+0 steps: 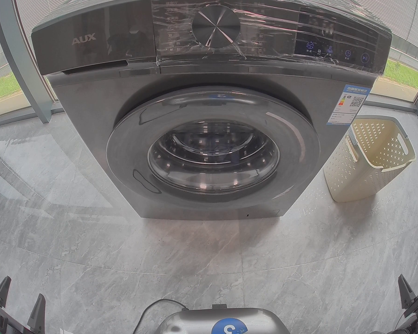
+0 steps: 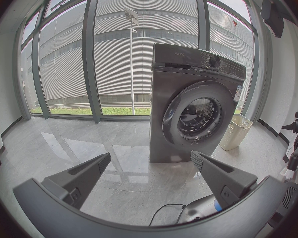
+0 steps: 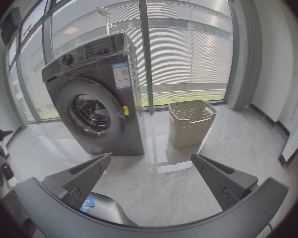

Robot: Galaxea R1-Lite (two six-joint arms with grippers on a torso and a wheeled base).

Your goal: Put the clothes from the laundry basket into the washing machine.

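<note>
On the grey metal washing machine [image 1: 213,156] we find a silver logo [image 1: 83,38] on the drawer panel, a blue-bordered printed sticker [image 1: 348,104] on the front, and lit icons [image 1: 337,52] on the display.

The washing machine [image 1: 213,158] showed dark metallic grey; laundry basket [image 1: 353,172] was cream, walls patterned with dots and crosses; floor [image 1: 125,256] ran pale grey marble, veined white.

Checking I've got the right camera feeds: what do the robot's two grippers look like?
Left gripper and right gripper look alike: dark grey, two wedge-shaped fingers tapering to textured tips, a small round fastener near each base, on a curved dark grey bar.
</note>
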